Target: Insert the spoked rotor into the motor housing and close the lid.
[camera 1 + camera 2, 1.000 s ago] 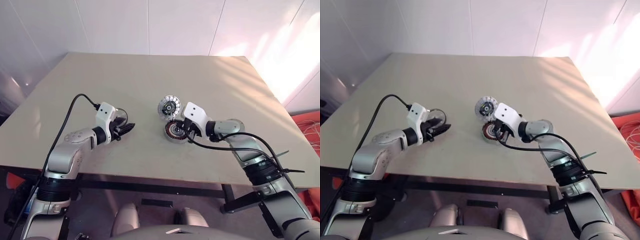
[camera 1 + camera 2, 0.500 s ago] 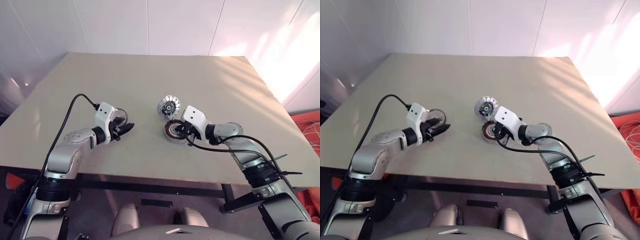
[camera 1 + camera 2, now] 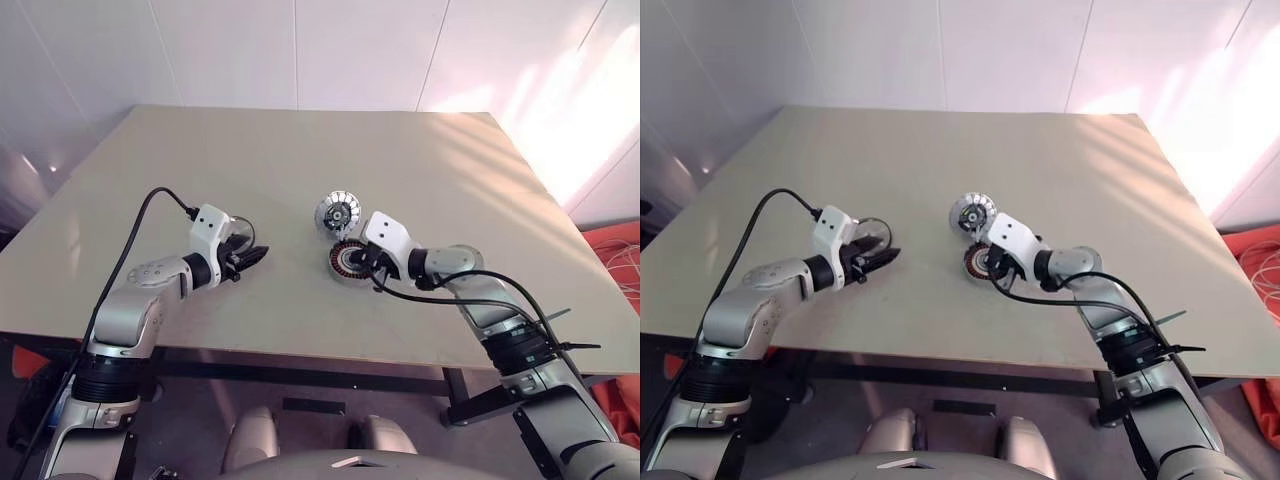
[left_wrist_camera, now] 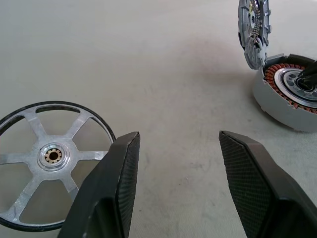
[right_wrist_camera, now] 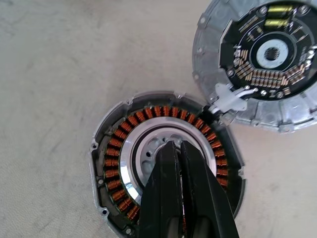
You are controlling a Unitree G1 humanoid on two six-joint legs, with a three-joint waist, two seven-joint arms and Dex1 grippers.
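Coppery windings ringed the housing (image 5: 166, 168), which lay flat on the table (image 3: 300, 170) near its centre. No readable writing showed on any part. The right gripper (image 5: 178, 148) had its fingers pressed together, holding nothing, tips over the housing's pale centre. The lid (image 3: 338, 212) stood tilted at the housing's 11 o'clock, touching its rim. The left gripper (image 4: 178, 148) stood partly open and empty; the rotor (image 4: 49, 163) lay flat at its 9 o'clock, beside the left finger.
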